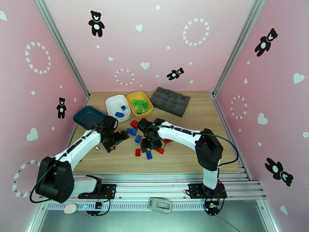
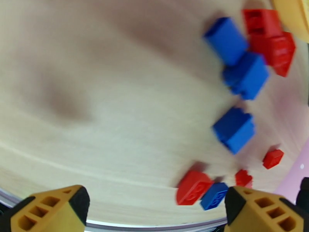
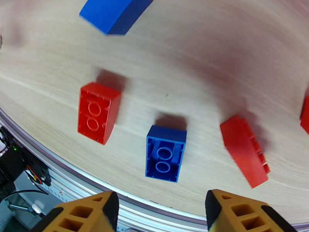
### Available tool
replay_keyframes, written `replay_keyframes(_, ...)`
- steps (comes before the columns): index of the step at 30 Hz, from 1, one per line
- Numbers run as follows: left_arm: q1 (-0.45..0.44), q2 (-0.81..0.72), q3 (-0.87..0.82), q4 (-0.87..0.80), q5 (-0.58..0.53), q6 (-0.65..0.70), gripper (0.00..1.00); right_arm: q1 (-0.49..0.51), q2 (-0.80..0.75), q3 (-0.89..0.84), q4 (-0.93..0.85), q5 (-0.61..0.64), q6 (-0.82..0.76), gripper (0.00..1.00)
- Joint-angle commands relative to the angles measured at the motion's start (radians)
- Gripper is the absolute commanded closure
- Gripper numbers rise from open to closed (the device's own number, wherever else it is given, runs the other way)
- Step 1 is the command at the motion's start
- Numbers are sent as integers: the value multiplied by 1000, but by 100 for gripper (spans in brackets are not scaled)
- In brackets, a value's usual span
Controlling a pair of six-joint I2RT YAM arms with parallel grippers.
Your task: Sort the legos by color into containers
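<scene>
Small studded plastic bricks (image 1: 138,139) in red and blue are scattered on the wooden table (image 1: 181,159) between the two arms. Along the back, from the left to the middle, three rounded plastic trays are set: a white tray (image 1: 114,102) holding two blue bricks, a yellow tray (image 1: 129,98) holding green bricks, and a dark teal tray (image 1: 89,116). A dark grey compartmented organizer box (image 1: 170,100) is placed to the right of them.

The left gripper (image 2: 154,213) is held released above the table, its yellow fingers (image 2: 50,213) spread wide with nothing between them. Blue and red bricks are seen ahead of it, towards the right of its view.

The right gripper (image 3: 160,217) is likewise unclenched and nothing is grasped. Just ahead of its gap, a blue rectangular brick (image 3: 166,153) is laid underside up, its long axis pointed straight away from the gripper. To the left in that view, a red rectangular brick (image 3: 98,113), also underside up, is laid nearly parallel, its far end leaned slightly rightwards. A second red brick (image 3: 244,151) is tipped on its side, its long axis run diagonally with the near end turned rightwards.
</scene>
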Motion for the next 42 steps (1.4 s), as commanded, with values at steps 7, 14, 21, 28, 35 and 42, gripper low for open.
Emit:
replay_keyframes(7,-5,-34,-73,22,-3,-41,3,42,55,-24,-7,-5,41,43)
replay_keyframes(14,-5,-47,-97,30,5,-44,4,48,74,-61,24,-17,71,44)
replay_keyframes(21,-5,-58,-105,27,8,-40,4,49,108,-73,48,-32,78,47)
replay_keyframes(28,-5,-78,-107,20,8,-43,5,48,133,-61,42,-13,81,49)
replay_keyframes(35,-6,-91,-103,15,7,-52,5,47,148,-48,24,10,75,56)
replay_keyframes(42,-5,-81,-86,21,25,-57,5,39,136,-42,18,18,65,69)
